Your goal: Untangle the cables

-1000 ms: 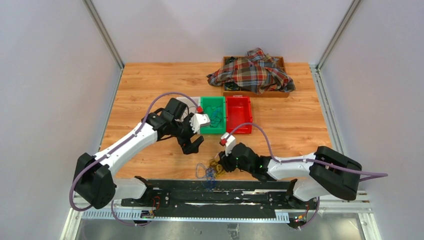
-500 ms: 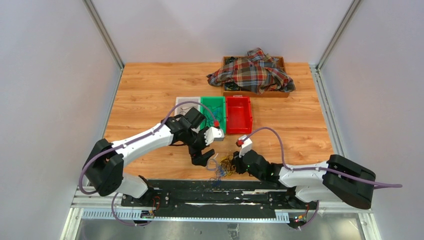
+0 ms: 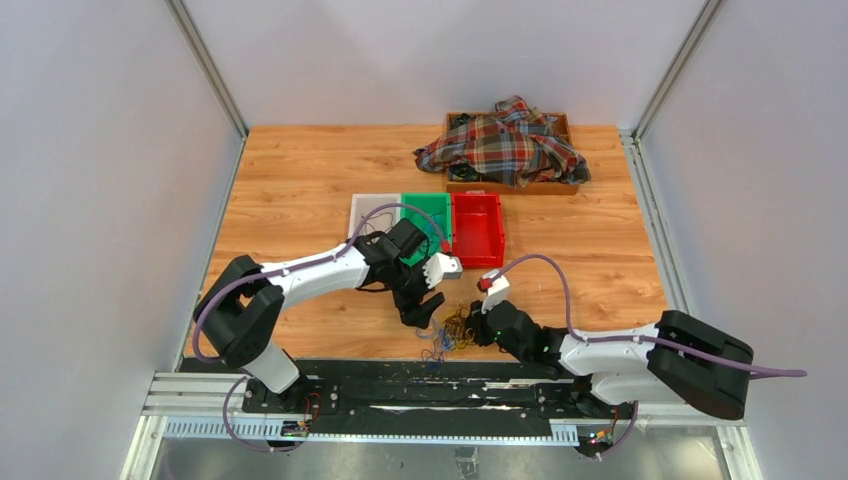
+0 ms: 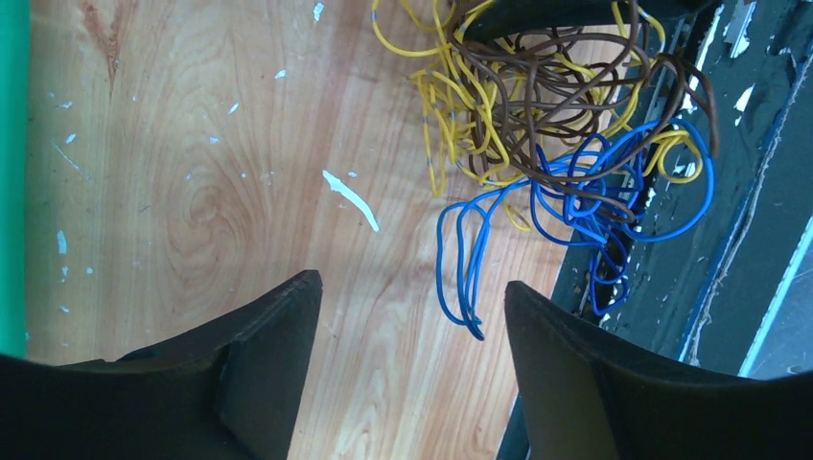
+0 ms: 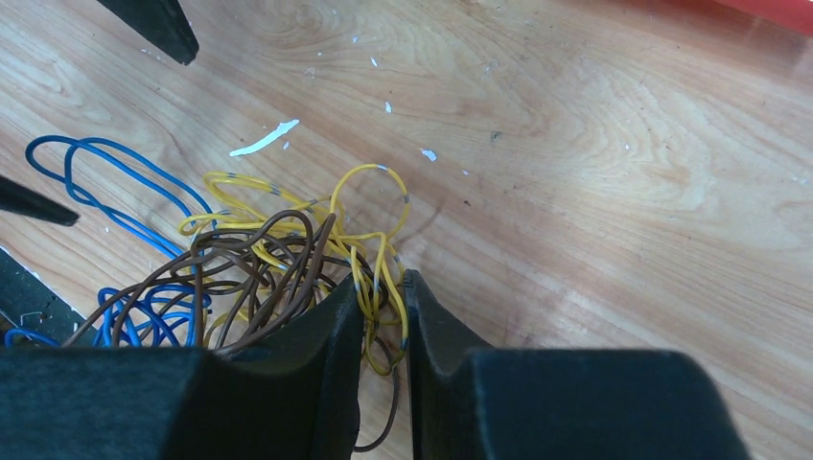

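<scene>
**Cable tangle (image 3: pixel 455 328):** at near edge of table (image 3: pixel 300 170), betw. both grippers, partly over black base rail (image 3: pixel 400 385). Three colours knotted: yellow cable (image 5: pixel 357 251), brown cable (image 5: pixel 259 261), blue cable (image 4: pixel 566 187). Blue loops trail loose on L-arm side. Brown lies mostly over yellow.

**R gripper (image 5: pixel 382 287):** low at R side of tangle, jaws nearly closed, narrow gap only. Yellow strands run through gap and look pinched. Judged an anchor grip, to hold knot in place while other arm pulls. Brown strands touch outside of one finger; whether any brown is also caught, cannot tell.

**L gripper (image 4: pixel 410 287):** above bare wood just beside tangle. Jaws wide apart, nothing betw. them, nothing touched. Free end of blue loop lies just ahead of gap, off-centre, nearer R finger. Prob. lined up to take blue first, as least entangled strand.

**Green bin (image 3: pixel 425 197), red bin (image 3: pixel 476 230):** behind work area, apart from tangle. Prob. drop points for sorted cables.

**Risk:** w/ weak anchor, pull drags whole knot.
</scene>
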